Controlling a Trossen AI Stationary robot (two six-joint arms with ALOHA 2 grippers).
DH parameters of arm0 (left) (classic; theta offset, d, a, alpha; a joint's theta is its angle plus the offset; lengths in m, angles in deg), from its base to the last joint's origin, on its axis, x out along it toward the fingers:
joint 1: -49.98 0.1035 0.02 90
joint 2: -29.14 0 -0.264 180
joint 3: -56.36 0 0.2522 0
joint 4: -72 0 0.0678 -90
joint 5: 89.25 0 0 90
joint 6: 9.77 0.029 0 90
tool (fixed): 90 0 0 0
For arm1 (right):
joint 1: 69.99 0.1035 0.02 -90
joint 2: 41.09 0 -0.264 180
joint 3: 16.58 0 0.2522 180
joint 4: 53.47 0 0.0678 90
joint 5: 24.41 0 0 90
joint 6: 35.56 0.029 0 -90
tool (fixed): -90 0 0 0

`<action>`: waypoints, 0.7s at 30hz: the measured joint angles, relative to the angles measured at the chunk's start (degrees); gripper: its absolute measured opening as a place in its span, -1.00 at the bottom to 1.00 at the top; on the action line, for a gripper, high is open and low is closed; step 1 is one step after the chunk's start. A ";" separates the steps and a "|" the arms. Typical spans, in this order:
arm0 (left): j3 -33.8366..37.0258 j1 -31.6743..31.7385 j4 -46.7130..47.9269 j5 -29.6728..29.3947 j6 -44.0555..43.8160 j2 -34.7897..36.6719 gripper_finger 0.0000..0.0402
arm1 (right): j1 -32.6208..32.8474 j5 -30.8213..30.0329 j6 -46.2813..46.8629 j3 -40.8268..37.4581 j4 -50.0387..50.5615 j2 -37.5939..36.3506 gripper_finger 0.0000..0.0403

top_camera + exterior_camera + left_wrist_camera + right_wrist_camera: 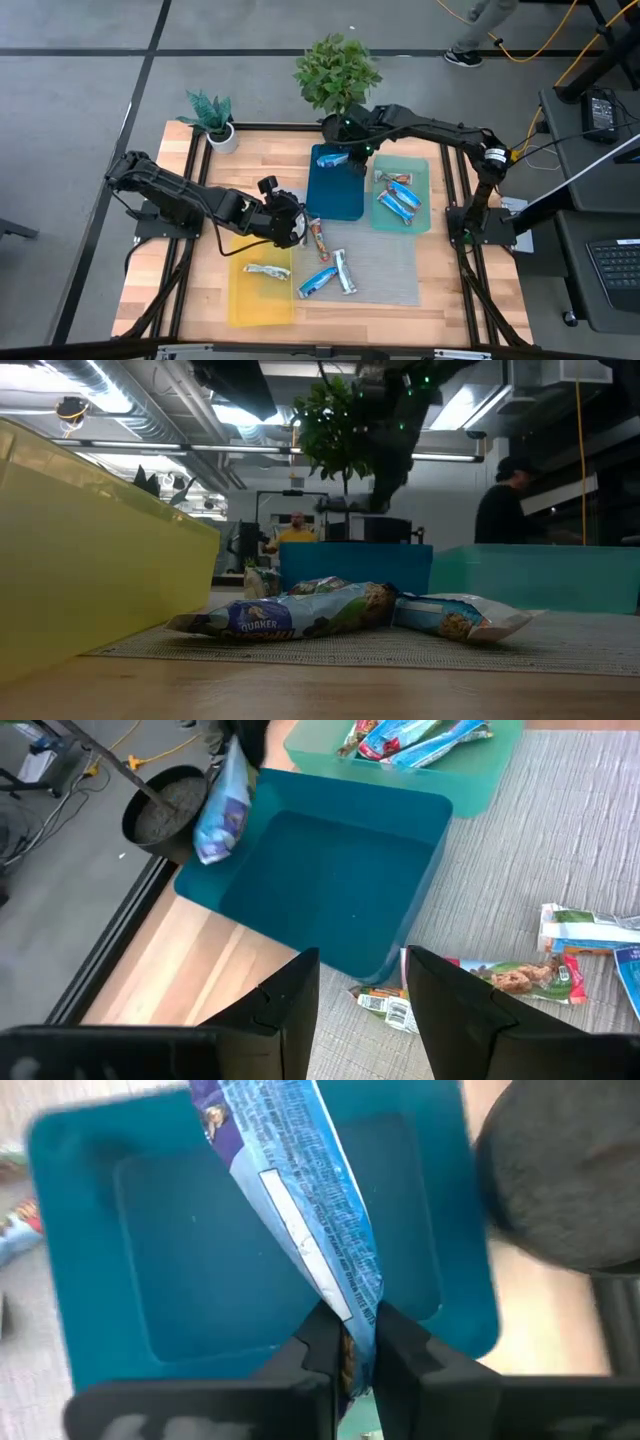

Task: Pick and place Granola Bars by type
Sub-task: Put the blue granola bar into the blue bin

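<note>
High view first: your right gripper (352, 158) hangs over the far end of the blue tray (335, 195), just in front of the dark plant pot (338, 128). Its fingers are clenched on one end of a blue granola bar (300, 1210) — you see in the right wrist view that the wrapper stands out from between the tips, above the tray floor. Beside this gripper, the teal tray (425, 215) holds several bars (400, 198).

Your left gripper (296, 228) is high over the gray mat (385, 275), beside the near end of the blue tray. Its fingers (290, 1005) stand apart and hold nothing — a red-marked bar (515, 976) lies on the mat just ahead of them. One bar (266, 270) lies in the yellow tray (245, 300) near this gripper.
</note>
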 joint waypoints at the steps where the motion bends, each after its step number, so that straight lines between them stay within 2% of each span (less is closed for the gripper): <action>1: 0.00 0.00 -0.01 -0.04 -0.02 0.00 -0.29 | 0.00 -0.02 0.03 -1.12 -1.17 0.00 -0.81; 6: 0.00 0.00 -0.01 -0.73 -0.03 -0.02 -0.29 | 0.02 -0.02 1.86 -7.01 -7.63 0.01 -0.72; 12: 0.00 0.62 -0.04 -1.05 -0.59 -0.02 -0.29 | 0.02 1.02 3.26 -12.65 -14.91 0.00 -0.81; 16: 0.00 1.39 -0.04 -1.05 -0.68 -0.02 -0.29 | 0.09 1.95 3.26 -14.24 -15.69 0.23 -0.80; 21: 0.00 2.17 -0.26 -1.00 -0.90 -0.04 -0.29 | 0.09 3.63 3.16 -14.69 -14.78 2.03 -0.66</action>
